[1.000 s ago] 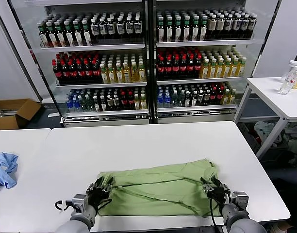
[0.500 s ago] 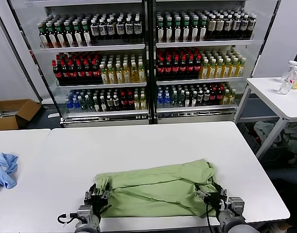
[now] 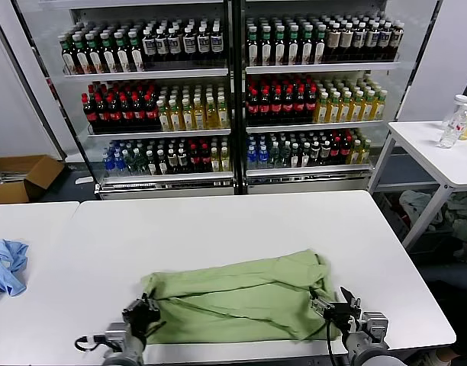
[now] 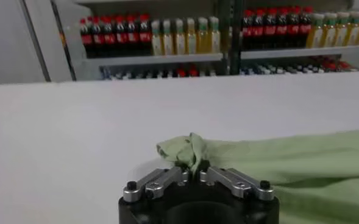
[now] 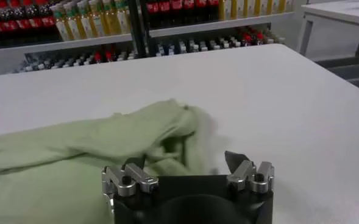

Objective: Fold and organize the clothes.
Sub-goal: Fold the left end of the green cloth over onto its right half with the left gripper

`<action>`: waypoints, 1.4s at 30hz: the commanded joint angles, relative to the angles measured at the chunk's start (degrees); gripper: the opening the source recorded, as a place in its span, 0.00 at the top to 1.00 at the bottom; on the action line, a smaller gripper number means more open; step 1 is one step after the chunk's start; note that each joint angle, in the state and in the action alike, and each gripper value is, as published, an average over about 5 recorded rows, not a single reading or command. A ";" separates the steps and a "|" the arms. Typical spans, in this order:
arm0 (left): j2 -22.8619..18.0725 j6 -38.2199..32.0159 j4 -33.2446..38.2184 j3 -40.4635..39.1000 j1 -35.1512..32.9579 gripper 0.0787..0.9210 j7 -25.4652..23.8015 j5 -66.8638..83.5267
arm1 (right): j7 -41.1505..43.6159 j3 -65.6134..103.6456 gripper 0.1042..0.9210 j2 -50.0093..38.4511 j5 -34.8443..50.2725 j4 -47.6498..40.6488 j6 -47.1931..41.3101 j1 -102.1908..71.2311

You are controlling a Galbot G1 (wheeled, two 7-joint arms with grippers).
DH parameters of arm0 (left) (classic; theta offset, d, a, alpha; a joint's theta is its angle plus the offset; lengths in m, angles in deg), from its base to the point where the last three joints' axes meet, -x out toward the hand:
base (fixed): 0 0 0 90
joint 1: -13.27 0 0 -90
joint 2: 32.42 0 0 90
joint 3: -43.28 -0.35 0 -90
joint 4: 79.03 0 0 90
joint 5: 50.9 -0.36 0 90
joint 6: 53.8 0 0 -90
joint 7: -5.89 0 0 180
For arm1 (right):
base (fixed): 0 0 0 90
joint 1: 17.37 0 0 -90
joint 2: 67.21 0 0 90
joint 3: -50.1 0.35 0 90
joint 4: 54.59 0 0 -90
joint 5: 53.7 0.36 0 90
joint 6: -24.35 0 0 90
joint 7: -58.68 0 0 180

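Note:
The light green polo shirt [image 3: 241,293] lies as a folded band across the near part of the white table [image 3: 218,221]. Its collar, buttons and chest print are hidden in the folds. My left gripper [image 3: 144,311] is at the shirt's left end, shut on a bunched corner of the green cloth [image 4: 192,159]. My right gripper [image 3: 334,307] is at the shirt's right end, low over the table. Its jaws stand wide apart, with the edge of the shirt [image 5: 161,131] lying just ahead of them. The right gripper [image 5: 184,163] holds nothing.
A smaller light blue cloth [image 3: 4,267] lies on the neighbouring table at the far left. Drink coolers [image 3: 233,91] stand behind the table. A side table [image 3: 439,164] with bottles [image 3: 455,122] is at the right, and a cardboard box [image 3: 20,175] is on the floor at the left.
The left gripper has moved a little to the left, and the shirt has slid slightly left with it. The right gripper's jaws now stand open, off the cloth.

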 commanded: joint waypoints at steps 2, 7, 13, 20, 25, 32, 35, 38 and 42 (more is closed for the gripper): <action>10.64 -2.19 -1.14 21.56 2.31 0.98 -4.77 0.98 | -0.12 -0.54 0.12 -0.53 0.36 -0.49 0.12 1.02; 12.83 0.10 1.55 26.16 2.25 0.98 -5.20 9.25 | -0.15 -1.19 0.12 -1.48 1.13 -1.05 0.09 2.38; 6.08 7.86 15.03 20.63 1.75 0.98 -4.79 39.44 | -0.07 -1.63 0.12 -2.50 1.60 -1.39 0.18 2.65; -4.16 10.85 18.47 3.25 3.03 0.98 -4.70 54.75 | 0.03 -1.96 0.12 -3.43 1.53 -1.45 0.36 2.64; -8.23 9.78 11.92 -5.95 7.00 0.98 -2.43 52.72 | 0.10 -2.00 0.12 -3.74 1.44 -1.19 0.34 3.01; -9.92 7.96 2.99 -12.39 13.97 0.98 2.19 39.19 | 0.27 -2.50 0.12 -2.96 1.32 -1.42 0.35 3.21; -9.04 7.67 -1.16 -15.25 15.91 0.98 4.65 30.41 | 0.32 -2.87 0.12 -2.43 1.26 -1.64 0.36 3.62; -7.66 7.72 -1.73 -17.33 16.25 0.93 4.13 27.06 | 0.33 -3.09 0.12 -2.15 1.24 -1.88 0.36 4.06; -6.65 6.98 2.45 -20.35 14.57 0.80 2.30 27.23 | 0.40 -3.08 0.12 -2.10 1.29 -2.22 0.40 4.35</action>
